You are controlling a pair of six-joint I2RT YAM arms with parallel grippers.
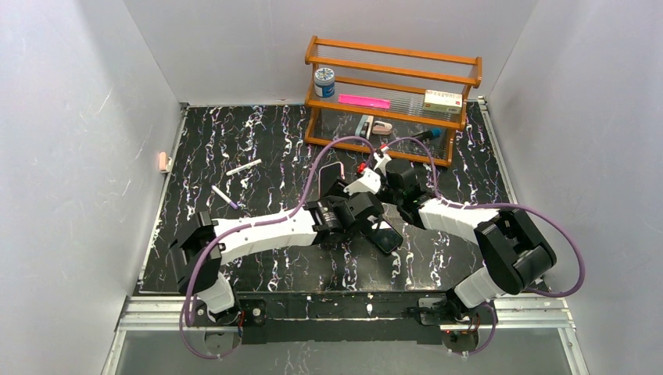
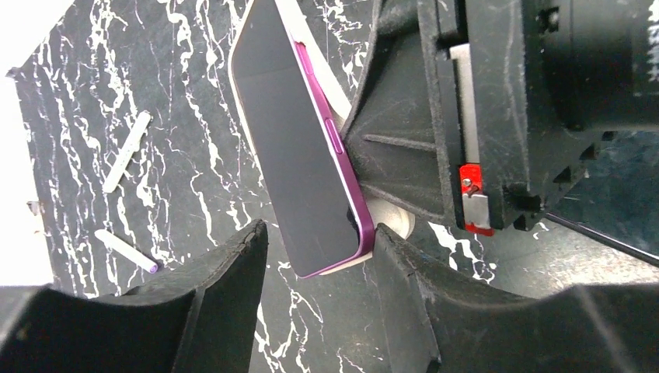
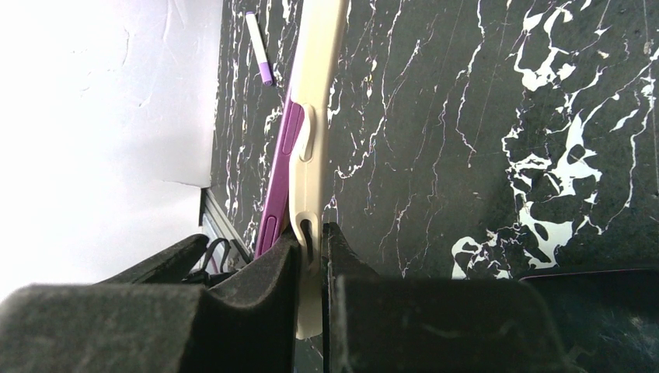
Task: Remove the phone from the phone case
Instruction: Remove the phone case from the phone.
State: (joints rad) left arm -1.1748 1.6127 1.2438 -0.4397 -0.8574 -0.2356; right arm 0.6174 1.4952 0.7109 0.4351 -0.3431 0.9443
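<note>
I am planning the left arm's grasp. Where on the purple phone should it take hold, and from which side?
Probably the phone corner that stands free of the cream case, pinched across screen and back, coming end-on. The right gripper clamps the case edge further along, so that end is clear, and the left gripper straddles it, open.

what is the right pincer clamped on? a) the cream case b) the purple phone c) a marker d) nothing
a: in the right wrist view the right pincer pinches the wall of the cream case, with the purple phone lying just left of that gap.
</note>
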